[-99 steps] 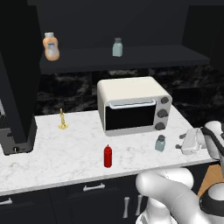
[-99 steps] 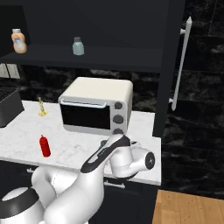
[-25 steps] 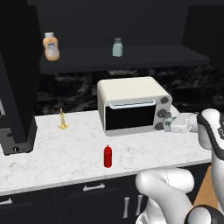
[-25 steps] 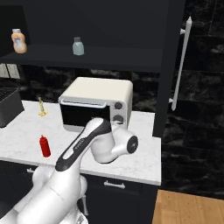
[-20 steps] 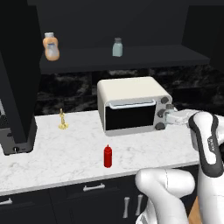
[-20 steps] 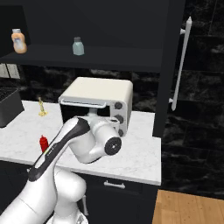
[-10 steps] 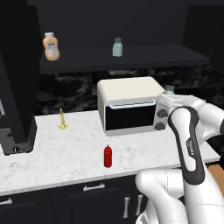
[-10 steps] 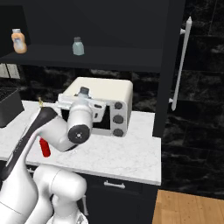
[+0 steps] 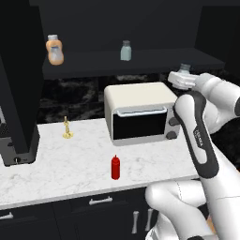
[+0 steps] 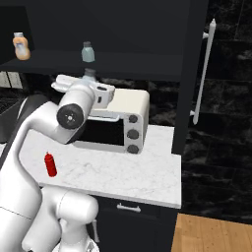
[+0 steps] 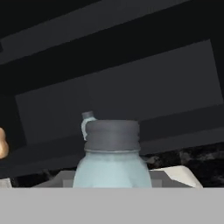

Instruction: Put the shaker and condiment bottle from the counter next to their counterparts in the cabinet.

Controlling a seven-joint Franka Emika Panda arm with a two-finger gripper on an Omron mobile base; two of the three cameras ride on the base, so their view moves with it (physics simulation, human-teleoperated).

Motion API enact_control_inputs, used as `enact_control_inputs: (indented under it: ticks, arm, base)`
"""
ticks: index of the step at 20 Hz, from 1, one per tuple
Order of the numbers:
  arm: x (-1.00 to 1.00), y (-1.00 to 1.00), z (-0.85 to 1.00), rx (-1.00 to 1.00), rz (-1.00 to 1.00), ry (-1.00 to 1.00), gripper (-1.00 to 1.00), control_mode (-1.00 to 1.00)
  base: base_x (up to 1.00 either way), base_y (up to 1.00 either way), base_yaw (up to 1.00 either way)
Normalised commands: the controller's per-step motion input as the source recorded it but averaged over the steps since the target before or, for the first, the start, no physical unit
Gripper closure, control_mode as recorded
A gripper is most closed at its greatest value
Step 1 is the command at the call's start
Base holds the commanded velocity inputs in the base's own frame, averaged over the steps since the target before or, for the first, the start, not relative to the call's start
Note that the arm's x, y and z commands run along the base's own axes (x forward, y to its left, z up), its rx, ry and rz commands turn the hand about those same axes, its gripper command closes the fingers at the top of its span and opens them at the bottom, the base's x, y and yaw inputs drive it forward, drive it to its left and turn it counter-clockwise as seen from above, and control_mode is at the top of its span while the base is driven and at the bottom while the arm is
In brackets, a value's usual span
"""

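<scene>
Raised arm, hand (image 9: 183, 76) clamped shut at shelf height.

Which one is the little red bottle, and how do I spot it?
Find the white toaster oven on the marble counter. In front of it stands the condiment bottle, alone. It is slim, all red, with a pointed nozzle, unlike the stout orange bottle up in the cabinet.

Shaker (image 11: 112, 162) is showing pale grey-blue, translucent, with a dark grey cap; its twin on the shelf (image 9: 125, 50) is reading the same tint. Condiment bottle (image 9: 116, 167) is showing solid red. Stout bottle (image 9: 55, 49) is showing orange with a pale cap. Counter (image 9: 70, 164) is showing white marble with faint grey veins, black drawers and silver handles below. Cabinet (image 9: 140, 61) is reading black. Toaster oven (image 9: 138, 112) is showing cream with a black door. Small stand (image 9: 67, 128) is looking gold.
</scene>
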Motion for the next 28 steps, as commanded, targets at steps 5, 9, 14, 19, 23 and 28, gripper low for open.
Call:
enact_control_inputs:
  ticks: [5, 9, 14, 19, 23, 28]
  arm:
    - [0.00, -0.03, 0.47, -0.06, 0.00, 0.00, 1.00, -1.00]
    - [0.41, 0.00, 0.00, 0.00, 0.05, 0.00, 1.00, -1.00]
    - [0.51, 0.00, 0.00, 0.05, 0.04, -0.10, 1.00, -1.00]
    - [0.18, 0.01, -0.02, 0.08, 0.01, -0.16, 1.00, -1.00]
    - [0.00, 0.00, 0.00, 0.00, 0.00, 0.00, 1.00, -1.00]
    - [0.00, 0.00, 0.12, -0.09, 0.01, 0.02, 1.00, -1.00]
  base:
    - [0.00, 0.00, 0.00]
    - [0.00, 0.00, 0.00]
    - [0.00, 0.00, 0.00]
    - [0.00, 0.00, 0.00]
    - [0.00, 0.00, 0.00]
    - [0.00, 0.00, 0.00]
